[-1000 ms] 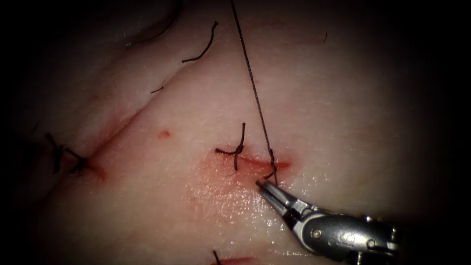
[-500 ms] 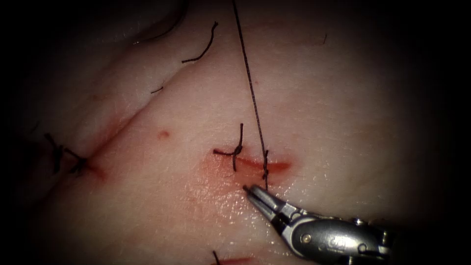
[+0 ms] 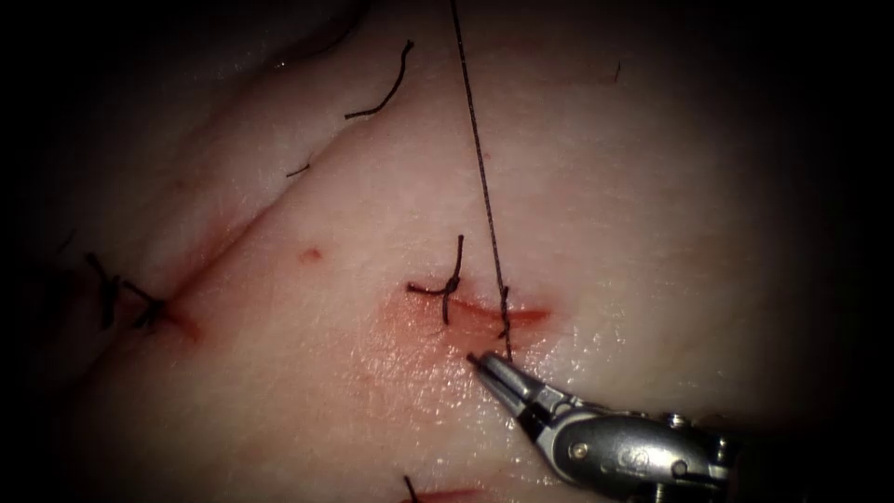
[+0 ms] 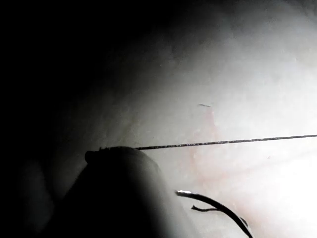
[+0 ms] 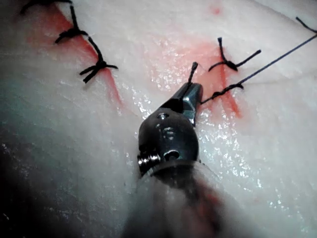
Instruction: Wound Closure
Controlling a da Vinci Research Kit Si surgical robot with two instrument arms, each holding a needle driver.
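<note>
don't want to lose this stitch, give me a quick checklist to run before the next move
1. Right arm's silver needle driver shut on the short dark thread tail: ok.
2. Long dark thread runs straight up from the twisted knot at the red cut: ok.
3. Left arm's tool gripping that thread, which reaches its tip: cannot tell.
4. Needle located: cannot tell; a thin curved sliver may be it.
5. Finished neighbouring stitch left of it, tied: ok.
</note>
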